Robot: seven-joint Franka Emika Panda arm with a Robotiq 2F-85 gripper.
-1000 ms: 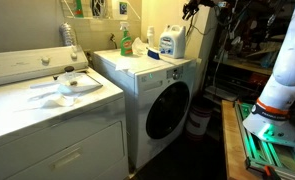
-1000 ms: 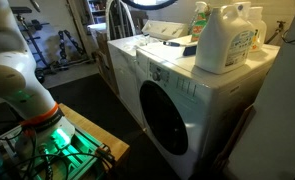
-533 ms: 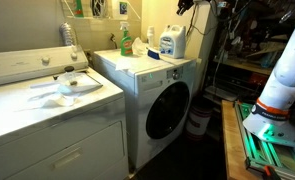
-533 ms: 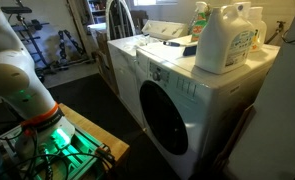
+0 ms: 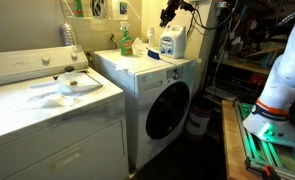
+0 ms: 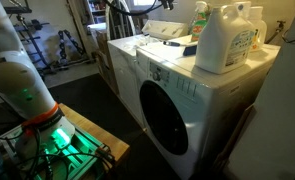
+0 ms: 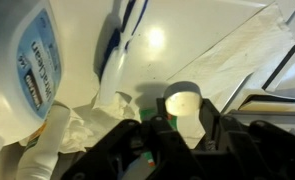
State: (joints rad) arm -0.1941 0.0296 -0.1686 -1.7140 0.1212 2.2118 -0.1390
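Jaws partly open, above detergent jug (image 5: 168,42) in an exterior view, wrist view adds crumpled cloth (image 7: 82,125) beside it

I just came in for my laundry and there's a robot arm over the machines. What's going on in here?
A robot arm holds its end effector in the air just above the detergent jug, which stands on top of the front-loading machine. The end effector is partly open. In the wrist view something pale and round shows between its fingers, too blurred to name. A green bottle and a crumpled white cloth sit on the same top.
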